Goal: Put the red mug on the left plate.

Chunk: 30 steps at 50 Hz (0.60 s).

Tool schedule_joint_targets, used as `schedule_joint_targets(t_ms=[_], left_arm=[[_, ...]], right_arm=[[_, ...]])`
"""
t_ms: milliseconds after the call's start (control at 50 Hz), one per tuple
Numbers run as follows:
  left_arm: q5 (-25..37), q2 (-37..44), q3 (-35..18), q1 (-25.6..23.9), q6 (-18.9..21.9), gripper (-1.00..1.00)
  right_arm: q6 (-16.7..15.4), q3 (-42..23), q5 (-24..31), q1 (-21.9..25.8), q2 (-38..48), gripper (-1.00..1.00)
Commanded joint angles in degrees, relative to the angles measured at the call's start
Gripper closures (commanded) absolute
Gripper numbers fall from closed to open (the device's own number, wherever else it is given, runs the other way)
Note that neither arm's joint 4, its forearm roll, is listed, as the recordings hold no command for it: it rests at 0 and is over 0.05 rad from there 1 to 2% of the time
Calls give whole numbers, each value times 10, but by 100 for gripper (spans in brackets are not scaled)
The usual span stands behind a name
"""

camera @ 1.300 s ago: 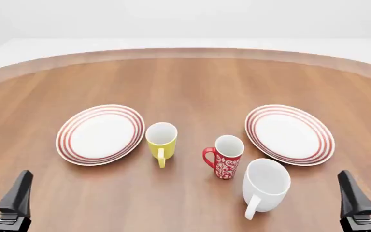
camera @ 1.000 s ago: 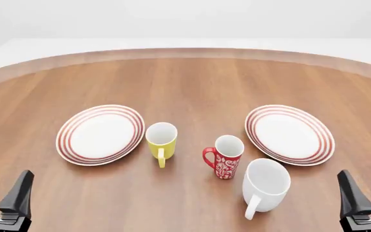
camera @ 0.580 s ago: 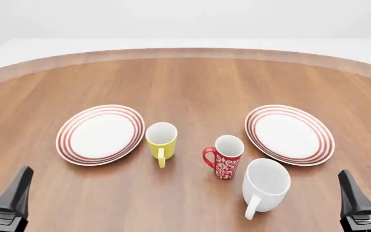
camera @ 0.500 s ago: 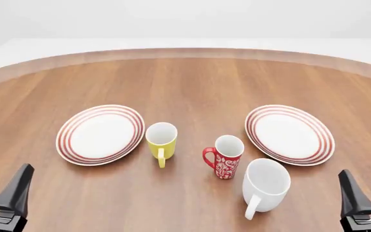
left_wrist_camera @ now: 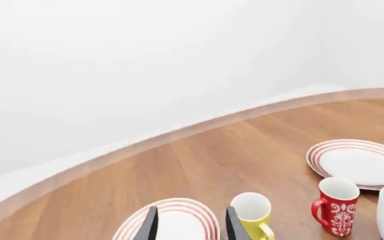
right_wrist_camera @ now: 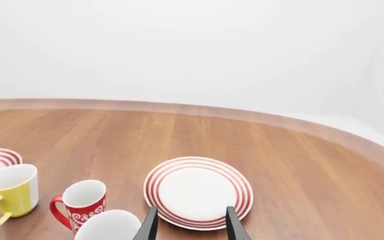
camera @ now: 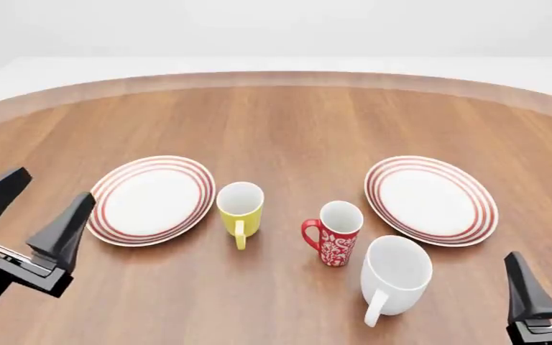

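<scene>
The red mug [camera: 338,233] with white swirls stands upright near the table's middle, handle to the left; it also shows as the red mug [left_wrist_camera: 337,212] and the red mug [right_wrist_camera: 82,205]. The left plate [camera: 152,200] lies bare at mid-left, left of the yellow mug. My left gripper [camera: 51,190] is open, raised beside that plate's left rim and far from the mug; in its wrist view the left gripper [left_wrist_camera: 192,215] frames the left plate [left_wrist_camera: 178,204]. My right gripper [camera: 546,262] stays open at the front right corner, holding nothing, as the right gripper [right_wrist_camera: 190,217] shows.
A yellow mug [camera: 239,208] stands between the left plate and the red mug. A bigger white mug [camera: 396,277] sits close to the red mug's front right. The second plate [camera: 431,200] lies at mid-right. Bare wood stretches to the table's far curved edge.
My left gripper has risen from the front left corner and moved forward and rightward, toward the left plate. The right gripper, mugs and plates have not moved.
</scene>
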Motion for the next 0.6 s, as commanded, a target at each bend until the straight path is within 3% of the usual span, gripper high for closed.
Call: schedule_joint_targets(t_ms=[20,140,320,440,600], left_arm=[[-77,137,-38,-69,55,-100],[-92,211,-66,-102,85,-100],[-68,301,-136,-144,92,-100],[-58,335,-170,-153,106,-100],[-27,373,-219,-206,136,-100]], right_arm=[[-6,0,0,1,0,-100],[-9,0,-1,1,0,-100],[-12,0,-1,3,0,-100],[-14,0,-1,3,0,-100],[-15,0,1,4,0,-100]])
